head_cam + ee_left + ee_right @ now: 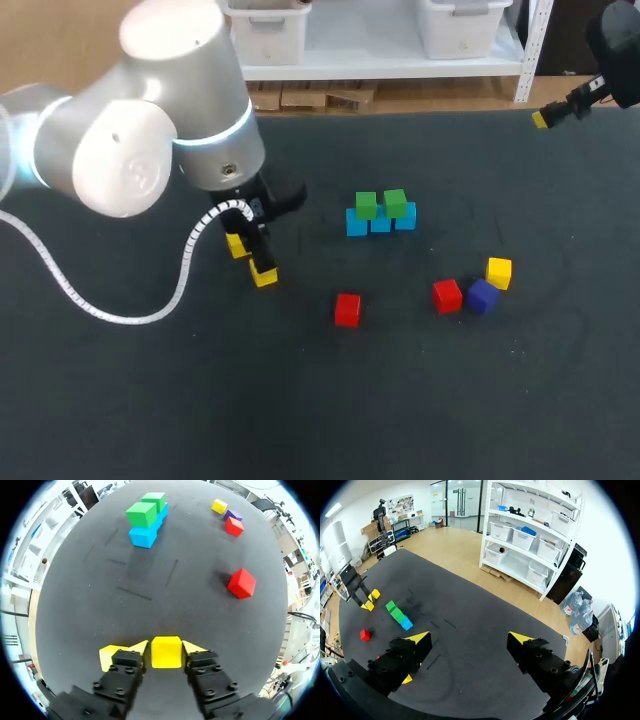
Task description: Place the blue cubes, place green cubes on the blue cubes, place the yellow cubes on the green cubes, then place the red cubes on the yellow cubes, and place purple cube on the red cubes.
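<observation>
The left pincer (166, 649) is closed on a yellow cube (166, 655), one yellow tip pressed flat against each of two opposite faces, low over the bench (150, 400); whether the cube is lifted clear of the surface cannot be told. A second yellow cube (110, 656) lies just outside one finger, so close that contact cannot be ruled out. Taking the stack as the dial's centre in the head view, the held cube is at about 8 o'clock, well apart from it. The stack is three blue cubes (380, 222) in a touching row with two green cubes (366, 205) on top. One red cube (347, 309) lies at 6 o'clock, while the other red cube (447, 295), the purple cube (482, 296) and a third yellow cube (498, 272) cluster at 4 o'clock. The right pincer (470, 640) hangs spread and empty at about 2 o'clock, over the bench's far edge. The cube looks rigid, light and smooth-faced, so it probably needs only a modest squeeze. The best hold is on two parallel side faces, centred, leaving the underside free to land flat. Gripped off-centre it would likely swivel. The stack looks equally light, so a sideways nudge on arrival could scatter it, and the neighbouring yellow cube may get dragged along.
</observation>
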Available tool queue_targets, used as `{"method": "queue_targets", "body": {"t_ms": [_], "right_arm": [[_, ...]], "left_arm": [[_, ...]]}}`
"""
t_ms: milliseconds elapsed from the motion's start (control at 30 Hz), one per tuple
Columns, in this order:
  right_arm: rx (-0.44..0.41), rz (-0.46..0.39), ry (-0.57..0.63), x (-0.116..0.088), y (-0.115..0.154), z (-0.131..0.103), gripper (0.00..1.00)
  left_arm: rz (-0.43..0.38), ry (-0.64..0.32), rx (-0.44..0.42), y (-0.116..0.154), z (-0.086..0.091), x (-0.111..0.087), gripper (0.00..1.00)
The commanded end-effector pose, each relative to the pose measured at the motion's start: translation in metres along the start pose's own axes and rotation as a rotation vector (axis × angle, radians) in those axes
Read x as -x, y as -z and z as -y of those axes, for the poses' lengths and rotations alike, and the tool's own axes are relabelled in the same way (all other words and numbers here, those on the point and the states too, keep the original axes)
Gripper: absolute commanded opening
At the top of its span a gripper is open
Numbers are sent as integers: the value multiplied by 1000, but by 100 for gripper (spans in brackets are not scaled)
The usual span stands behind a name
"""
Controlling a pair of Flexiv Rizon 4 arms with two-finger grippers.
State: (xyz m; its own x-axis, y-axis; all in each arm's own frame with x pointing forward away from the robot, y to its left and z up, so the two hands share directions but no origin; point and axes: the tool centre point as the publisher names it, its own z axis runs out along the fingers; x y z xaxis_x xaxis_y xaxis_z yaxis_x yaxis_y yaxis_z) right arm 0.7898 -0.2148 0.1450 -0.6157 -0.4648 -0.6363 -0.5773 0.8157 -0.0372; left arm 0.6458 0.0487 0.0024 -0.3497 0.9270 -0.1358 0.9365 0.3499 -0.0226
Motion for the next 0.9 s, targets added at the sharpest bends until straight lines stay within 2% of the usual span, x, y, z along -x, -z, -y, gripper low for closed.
{"method": "queue_targets", "body": {"t_ms": [33,233,367,500,600,733,900], "right_arm": [[-2,-1,-1,0,1,-1,100],[-2,-1,-1,0,1,-1,100],[-2,-1,-1,0,1,-1,100],[-2,-1,-1,0,1,-1,100],[-2,-1,-1,0,1,-1,100],[-2,-1,-1,0,1,-1,100],[-2,-1,-1,0,1,-1,100]], "left_arm": [[-2,-8,5,4,3,0,0],[-10,-14,-17,15,3,0,0],[-18,-52,-21,45,-2,13,0],[-1,-23,31,80,-17,38,0],[18,-47,55,100,-22,60,0],[46,-104,56,116,-24,88,0],[65,-185,63,118,-28,119,0]]}}
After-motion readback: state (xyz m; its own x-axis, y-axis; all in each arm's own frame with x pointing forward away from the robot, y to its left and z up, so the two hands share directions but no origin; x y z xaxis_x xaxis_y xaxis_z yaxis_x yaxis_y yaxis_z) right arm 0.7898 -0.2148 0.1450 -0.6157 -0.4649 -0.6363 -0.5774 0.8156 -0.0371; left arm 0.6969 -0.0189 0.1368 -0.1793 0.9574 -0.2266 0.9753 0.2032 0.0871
